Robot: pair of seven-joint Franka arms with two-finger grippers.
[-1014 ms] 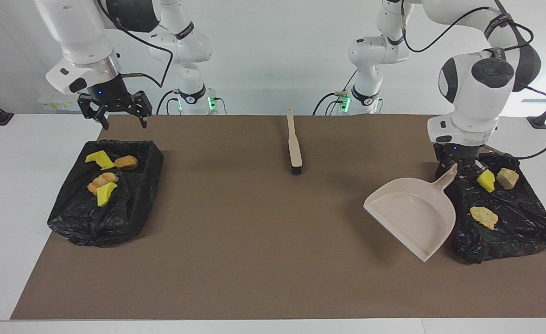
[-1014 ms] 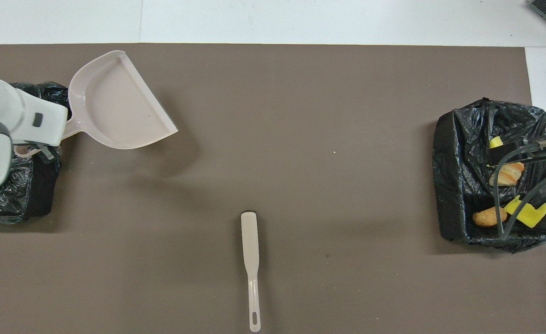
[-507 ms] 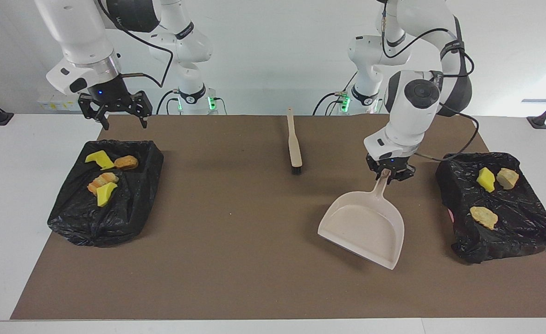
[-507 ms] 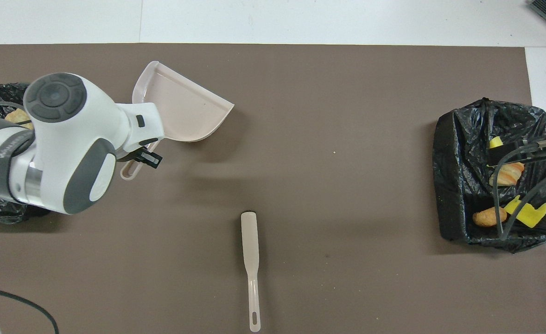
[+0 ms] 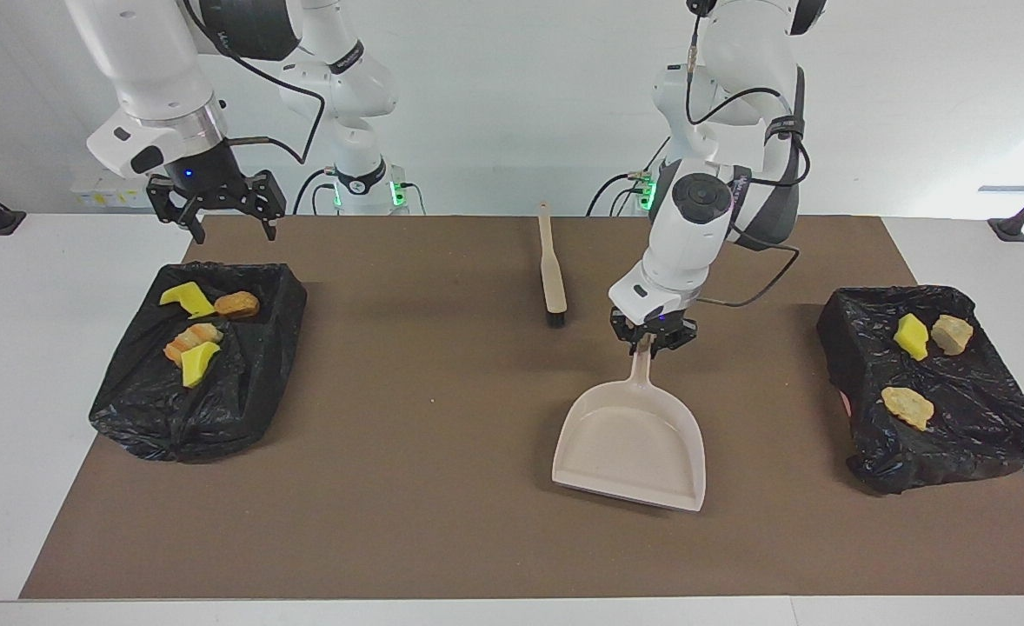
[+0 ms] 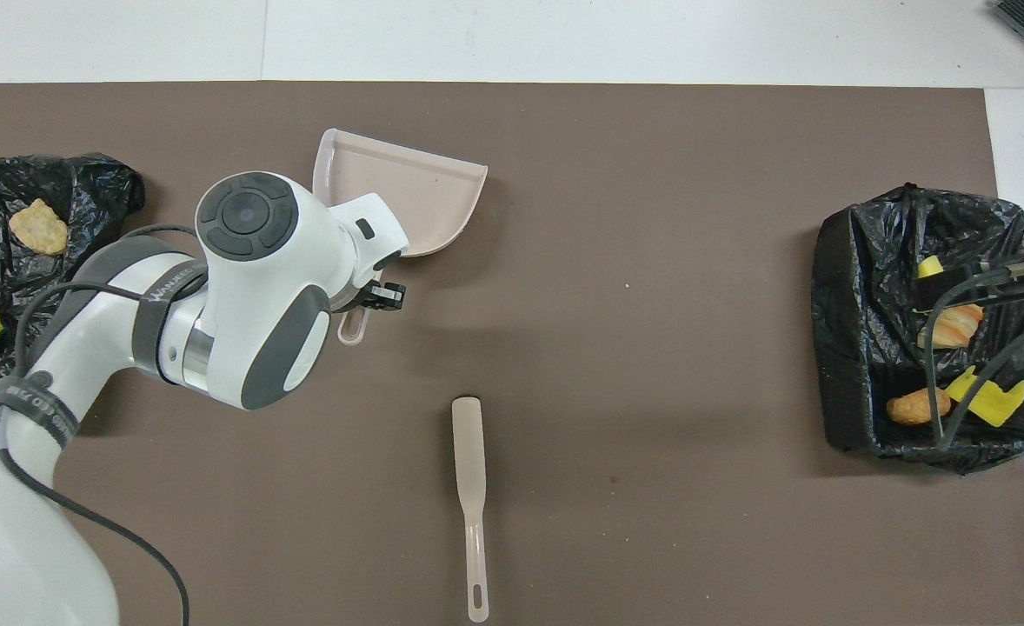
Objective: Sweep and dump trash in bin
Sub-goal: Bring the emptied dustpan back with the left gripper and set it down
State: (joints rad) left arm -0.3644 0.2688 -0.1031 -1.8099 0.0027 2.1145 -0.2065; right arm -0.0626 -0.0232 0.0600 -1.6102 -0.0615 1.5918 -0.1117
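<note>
My left gripper (image 5: 653, 341) is shut on the handle of the empty beige dustpan (image 5: 634, 443), held low over the middle of the mat; the dustpan also shows in the overhead view (image 6: 408, 191). The trash lies in two black-bagged bins. The bin (image 5: 199, 417) at the right arm's end holds two yellow sponge chunks (image 5: 187, 298) and two bread pieces (image 5: 236, 304). The bin (image 5: 964, 443) at the left arm's end holds one yellow chunk (image 5: 910, 337) and two bread pieces (image 5: 907, 406). My right gripper (image 5: 216, 217) is open and empty and waits high above its bin.
The beige brush (image 5: 552, 269) lies on the brown mat (image 5: 442, 522), nearer to the robots than the dustpan, bristles pointing away from them; it also shows in the overhead view (image 6: 470, 487). White table borders the mat.
My left arm has carried the dustpan from over the bin at its end of the table toward the middle of the mat. The right arm has not moved.
</note>
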